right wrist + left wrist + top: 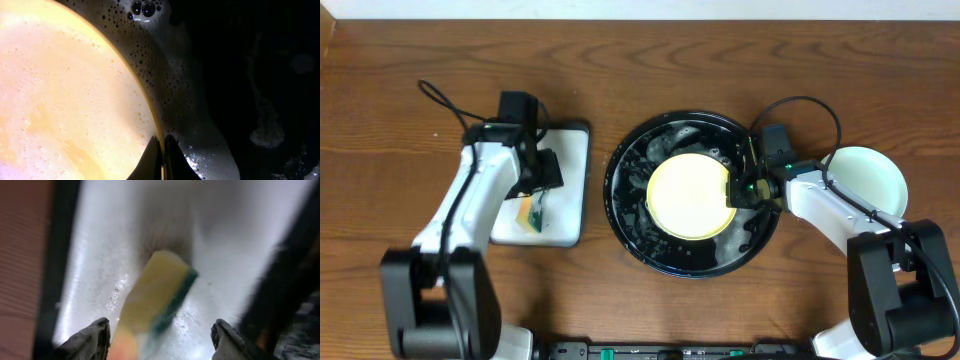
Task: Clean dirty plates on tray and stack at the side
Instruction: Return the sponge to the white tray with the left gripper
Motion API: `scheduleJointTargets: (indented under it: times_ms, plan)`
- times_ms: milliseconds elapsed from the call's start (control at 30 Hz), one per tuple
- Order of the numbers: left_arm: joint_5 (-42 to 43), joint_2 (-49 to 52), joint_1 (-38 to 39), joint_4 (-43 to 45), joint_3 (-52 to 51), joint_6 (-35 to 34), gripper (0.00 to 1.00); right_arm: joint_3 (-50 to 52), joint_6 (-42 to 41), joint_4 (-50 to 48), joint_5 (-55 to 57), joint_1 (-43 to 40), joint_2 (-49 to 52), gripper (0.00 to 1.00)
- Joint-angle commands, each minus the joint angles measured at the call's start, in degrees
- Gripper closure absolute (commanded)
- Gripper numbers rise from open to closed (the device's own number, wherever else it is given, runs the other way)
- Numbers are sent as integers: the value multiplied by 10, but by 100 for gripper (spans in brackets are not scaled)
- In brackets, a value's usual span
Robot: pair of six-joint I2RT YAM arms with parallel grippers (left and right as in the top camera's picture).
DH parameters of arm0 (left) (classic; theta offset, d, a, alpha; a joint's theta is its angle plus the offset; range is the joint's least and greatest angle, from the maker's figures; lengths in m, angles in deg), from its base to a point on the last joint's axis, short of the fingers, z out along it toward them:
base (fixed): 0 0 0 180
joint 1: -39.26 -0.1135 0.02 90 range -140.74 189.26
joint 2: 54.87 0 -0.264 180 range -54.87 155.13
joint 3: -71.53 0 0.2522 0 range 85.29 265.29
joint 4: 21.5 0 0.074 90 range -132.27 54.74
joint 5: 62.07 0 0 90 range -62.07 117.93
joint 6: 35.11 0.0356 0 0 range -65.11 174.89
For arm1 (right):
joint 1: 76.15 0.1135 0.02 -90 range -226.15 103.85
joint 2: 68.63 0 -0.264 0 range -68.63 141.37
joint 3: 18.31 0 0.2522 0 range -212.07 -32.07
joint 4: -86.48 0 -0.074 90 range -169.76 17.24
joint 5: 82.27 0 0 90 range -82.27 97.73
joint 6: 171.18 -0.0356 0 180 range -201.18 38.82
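Note:
The pale yellow plate [687, 195] lies in the round black tray [628, 215], which is wet and foamy. My right gripper [738, 191] is shut on the plate's right rim; in the right wrist view its fingers [162, 142] pinch the yellow plate [65, 95] at its edge. A pale mint-green bowl [868, 178] lies on the bare tabletop at the right. My left gripper [534, 192] is open over the white rectangular dish [565, 180], above a yellow-and-green sponge [157, 292] that lies between its fingers [160, 337].
The sponge [531, 215] rests on the white black-edged dish [100, 255] left of the tray. Soap foam covers the tray floor [240, 100]. Arm cables loop above both arms. The arm bases stand at the front corners.

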Motion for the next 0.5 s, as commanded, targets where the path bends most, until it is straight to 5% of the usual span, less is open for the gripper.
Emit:
scheduleJointTargets:
  times_ms: [0,100,200,300,467]
  plan:
    - [-5,-38,-3,-2,20,10,32,1,13,2,26,2,7,99]
    - [-4,-40,-3,-11,20,10,35,-1,19,2,26,2,-12,99]
    - [6,-40,-3,-41,20,9,71,-1,31,5,26,2,-44,99]
    - [29,-38,-3,-64,14,9,85,-1,33,18,26,2,-81,99]
    - [27,-36,-1,-44,-24,10,86,-1,33,24,26,2,-122,99]
